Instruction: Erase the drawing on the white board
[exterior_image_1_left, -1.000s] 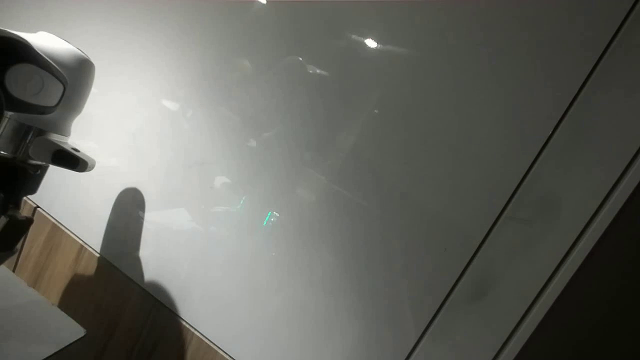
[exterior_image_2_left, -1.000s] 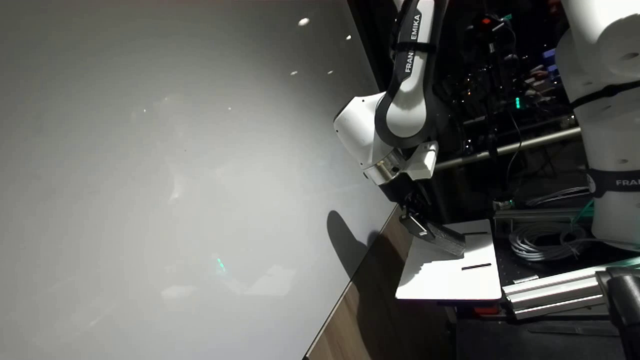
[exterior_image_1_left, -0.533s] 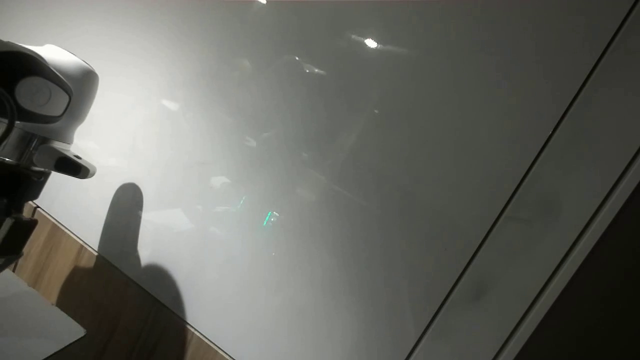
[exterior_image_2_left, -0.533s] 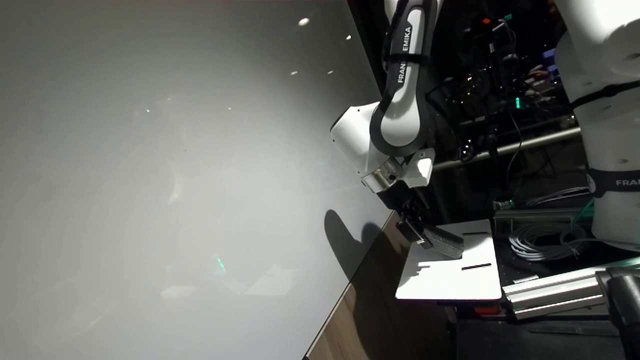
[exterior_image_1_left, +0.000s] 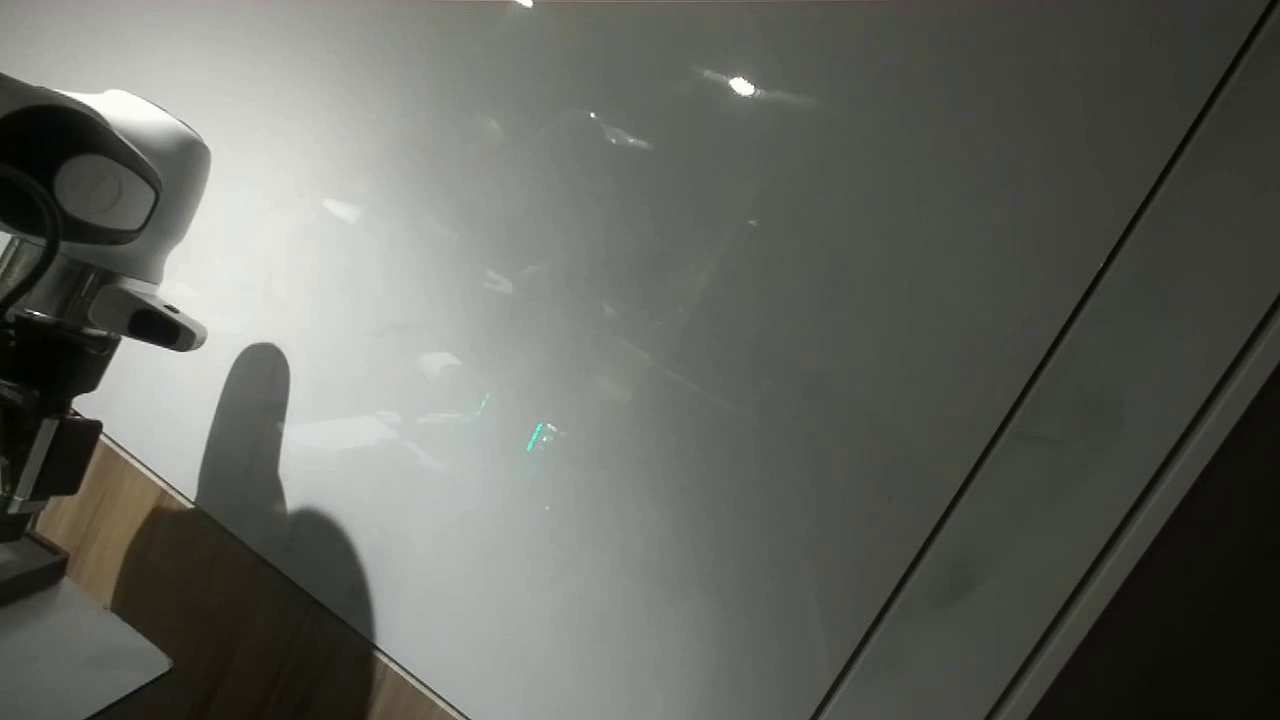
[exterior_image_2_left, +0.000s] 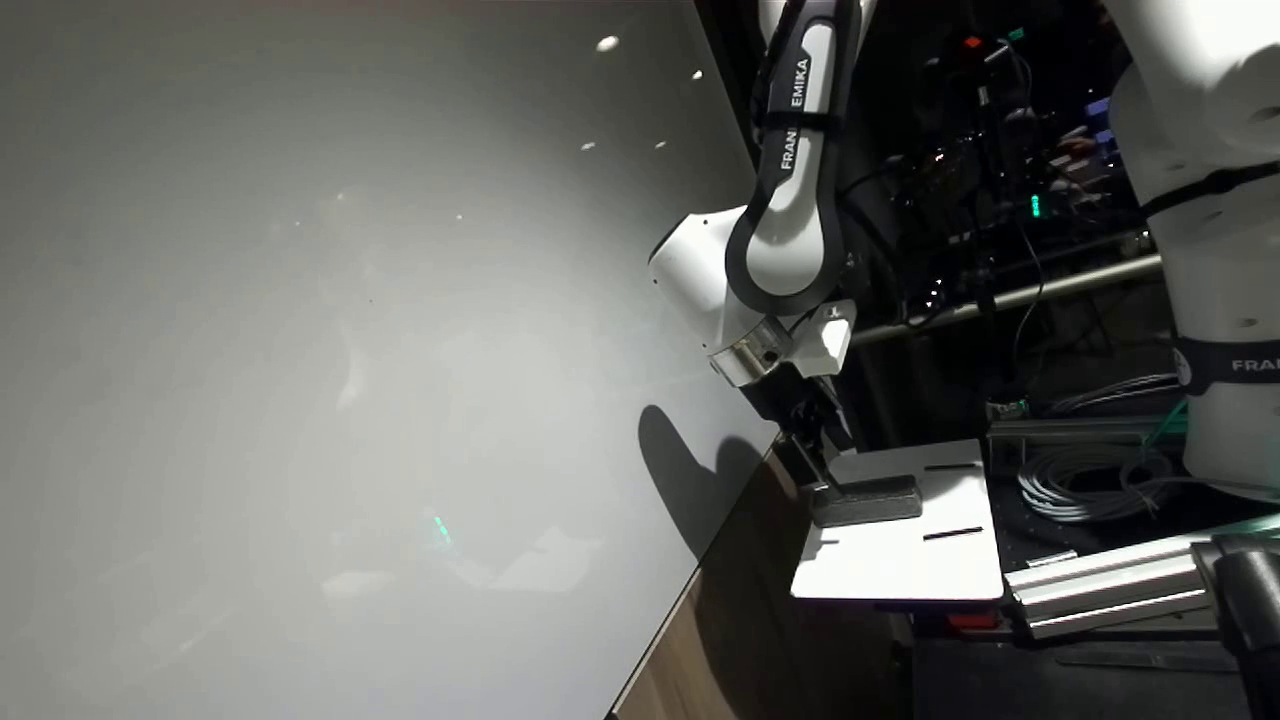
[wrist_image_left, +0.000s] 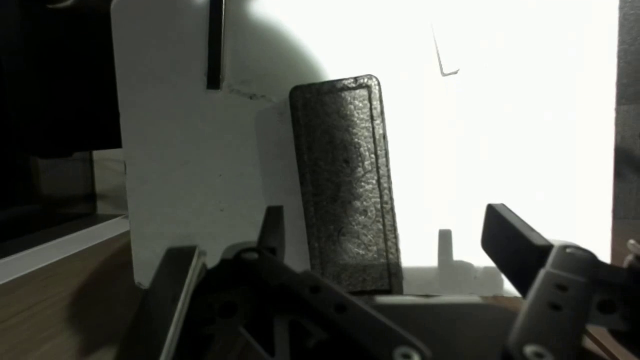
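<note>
The gripper (wrist_image_left: 384, 215) holds its fingers (wrist_image_left: 515, 245) spread wide, and in the wrist view I see the eraser (wrist_image_left: 345, 185) between them, one finger at its eight o'clock, the other nearer four, pale plate (wrist_image_left: 200, 150) showing either side. The eraser lies on that plate. In an exterior view, two dark strips (exterior_image_2_left: 952, 534) mark the plate at the eraser's two and four o'clock; a cable coil (exterior_image_2_left: 1065, 510) sits at three, a metal rail (exterior_image_2_left: 1110, 585) towards four. The arm (exterior_image_2_left: 795, 200) hangs between eleven and twelve. The board (exterior_image_2_left: 400, 350) stretches away toward nine and ten, and wood (exterior_image_2_left: 670, 665) comes between it and the plate, around eight. In both exterior views a shadow (exterior_image_1_left: 245, 450) falls across board and wood.
</note>
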